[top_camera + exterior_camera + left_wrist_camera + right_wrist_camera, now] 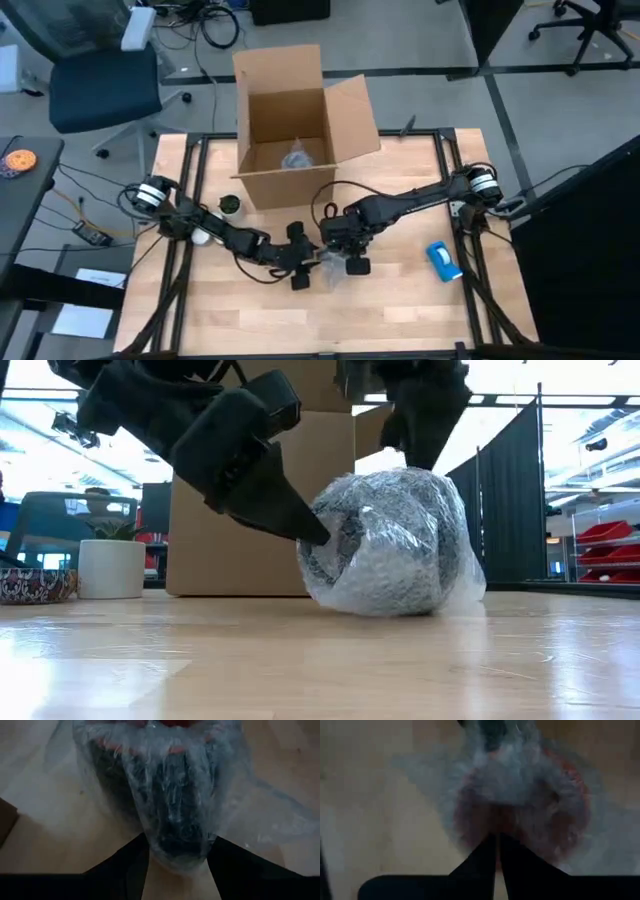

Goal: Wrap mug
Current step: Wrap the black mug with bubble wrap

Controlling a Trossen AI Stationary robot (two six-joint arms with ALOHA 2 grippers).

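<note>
So the mug (390, 540) sits mid-desk (400, 320), bundled in bubble wrap (175, 795); left gripper (177, 857) straddles it, fingers spread, right gripper (498, 852) pressed together on top, probably pinning the wrap

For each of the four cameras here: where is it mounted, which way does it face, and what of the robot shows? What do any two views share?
High: overhead, looking straight down; both arms, cardboard box, table.
Low: table height, looking level across; wrapped mug, left end effector touching it.
Left wrist: faces the mug; its spread fingers straddle the wrap.
Right wrist: faces the mug; right end effector closed.
Shared: the mug appears in low and both wrist views.
</note>
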